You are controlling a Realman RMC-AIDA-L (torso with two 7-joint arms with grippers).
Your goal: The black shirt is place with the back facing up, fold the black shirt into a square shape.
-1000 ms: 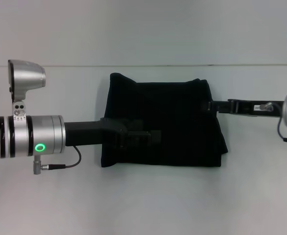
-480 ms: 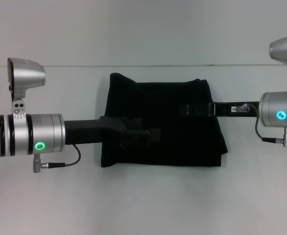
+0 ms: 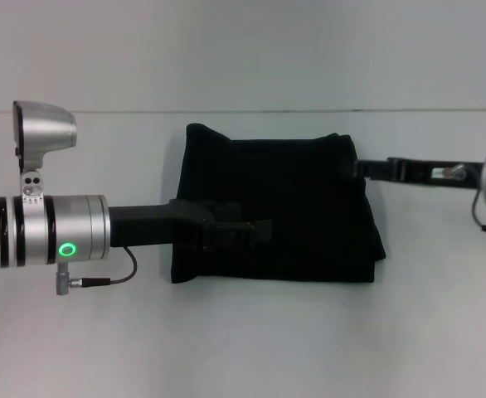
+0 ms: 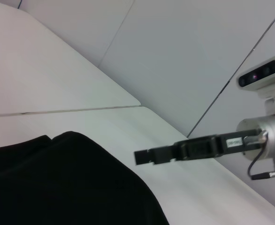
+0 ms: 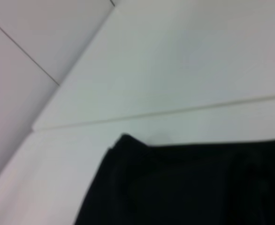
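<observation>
On the left of the head view, the left gripper (image 3: 255, 232) reaches in low over the near left part of the black shirt (image 3: 293, 191), its dark fingers lost against the dark cloth, so whether they are apart, together or pinching fabric cannot be told, nor whether it touches that side or only hovers above it. The shirt lies in the middle of the white table (image 3: 243, 348), already folded into a compact, roughly square block of several layers, with 1 corner sagging out at the near right. At the shirt's right edge is the right gripper (image 3: 361, 170), and in the left wrist view its slim fingers are apart, holding nothing, just clear of the cloth.
</observation>
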